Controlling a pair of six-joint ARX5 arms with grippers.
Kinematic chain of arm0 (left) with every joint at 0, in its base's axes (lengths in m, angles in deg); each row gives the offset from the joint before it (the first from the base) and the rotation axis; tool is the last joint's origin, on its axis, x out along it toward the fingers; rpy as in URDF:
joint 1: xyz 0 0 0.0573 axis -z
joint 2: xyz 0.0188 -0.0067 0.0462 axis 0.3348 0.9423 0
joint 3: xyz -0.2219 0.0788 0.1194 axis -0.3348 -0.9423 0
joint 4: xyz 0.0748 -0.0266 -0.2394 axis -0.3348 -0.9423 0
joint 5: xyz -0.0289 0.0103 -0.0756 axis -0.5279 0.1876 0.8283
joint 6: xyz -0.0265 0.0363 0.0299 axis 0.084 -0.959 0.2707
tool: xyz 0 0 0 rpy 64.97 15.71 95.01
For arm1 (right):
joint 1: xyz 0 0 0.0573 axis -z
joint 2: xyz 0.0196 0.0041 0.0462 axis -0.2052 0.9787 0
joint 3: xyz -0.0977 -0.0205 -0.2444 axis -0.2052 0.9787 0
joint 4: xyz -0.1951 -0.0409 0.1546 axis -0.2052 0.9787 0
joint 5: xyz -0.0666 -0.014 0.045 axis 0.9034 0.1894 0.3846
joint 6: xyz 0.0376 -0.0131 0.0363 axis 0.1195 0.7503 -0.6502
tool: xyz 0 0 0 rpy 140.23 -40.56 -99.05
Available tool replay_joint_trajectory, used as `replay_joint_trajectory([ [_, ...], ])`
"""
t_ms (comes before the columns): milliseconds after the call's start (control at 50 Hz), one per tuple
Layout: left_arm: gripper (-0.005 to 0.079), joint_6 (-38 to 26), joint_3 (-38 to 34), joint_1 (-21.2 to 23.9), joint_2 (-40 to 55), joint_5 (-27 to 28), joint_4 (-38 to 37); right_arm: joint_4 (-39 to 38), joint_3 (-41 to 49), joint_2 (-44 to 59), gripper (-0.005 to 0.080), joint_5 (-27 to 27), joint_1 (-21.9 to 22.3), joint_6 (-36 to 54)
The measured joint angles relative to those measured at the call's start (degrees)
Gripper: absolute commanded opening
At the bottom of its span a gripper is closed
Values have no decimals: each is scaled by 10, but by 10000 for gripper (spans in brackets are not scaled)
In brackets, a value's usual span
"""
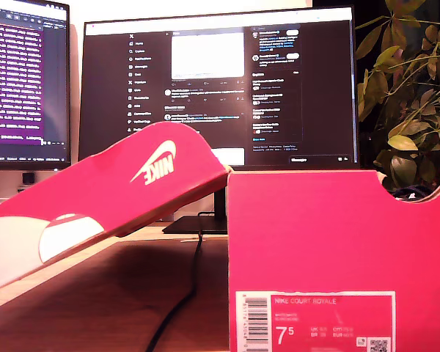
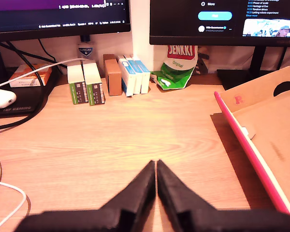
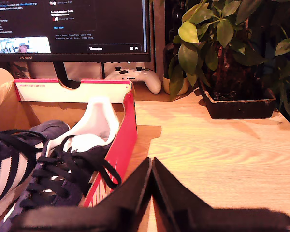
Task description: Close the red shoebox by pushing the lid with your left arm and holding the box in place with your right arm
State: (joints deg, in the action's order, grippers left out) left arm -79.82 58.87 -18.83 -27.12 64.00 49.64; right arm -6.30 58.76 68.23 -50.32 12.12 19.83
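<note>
**A:** What are your grippers doing right now?

**B:** My first gripper point(image 2: 156, 166) is hanging just above the desk point(image 2: 135, 130) with its jaws pressed together and nothing between them. I judge that suits a push: a closed tip makes one firm point to nudge with. It is sitting beside the lid point(image 2: 261, 145), not touching it.

**A:** And the other one?

**B:** My second gripper point(image 3: 151, 164) is also squeezed closed on nothing. It is hovering by the outer wall of the shoebox point(image 3: 128, 130), on the side away from the lid, close to it but apart. I take that as the bracing side, so the box is not sliding when the lid gets pushed.

**A:** Where is the box itself?

**B:** In the exterior view the shoebox is filling the lower right, label end facing the camera, while the lid is slanting away toward that view's left, wide open and hinged along the top edge. Neither arm is showing there.

**A:** Anything inside?

**B:** Dark shoes point(image 3: 43, 169) with laces are lying in it, low enough, I think, to let the lid come down.

**A:** And around it?

**B:** A potted plant point(image 3: 232, 63) and a game controller point(image 3: 134, 76) are sitting well beyond my second gripper; small cartons point(image 2: 108, 77) are lining up under the monitors point(image 2: 222, 21).
</note>
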Motion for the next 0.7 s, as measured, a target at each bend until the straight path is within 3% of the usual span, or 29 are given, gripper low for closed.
replay_joint_trajectory([
  [560,-19,0,0,0,0,2,0,0,0,0,-12,0,0,0],
  [700,-19,47,0,0,0,24,2,-7,0,0,-12,0,0,-3],
])
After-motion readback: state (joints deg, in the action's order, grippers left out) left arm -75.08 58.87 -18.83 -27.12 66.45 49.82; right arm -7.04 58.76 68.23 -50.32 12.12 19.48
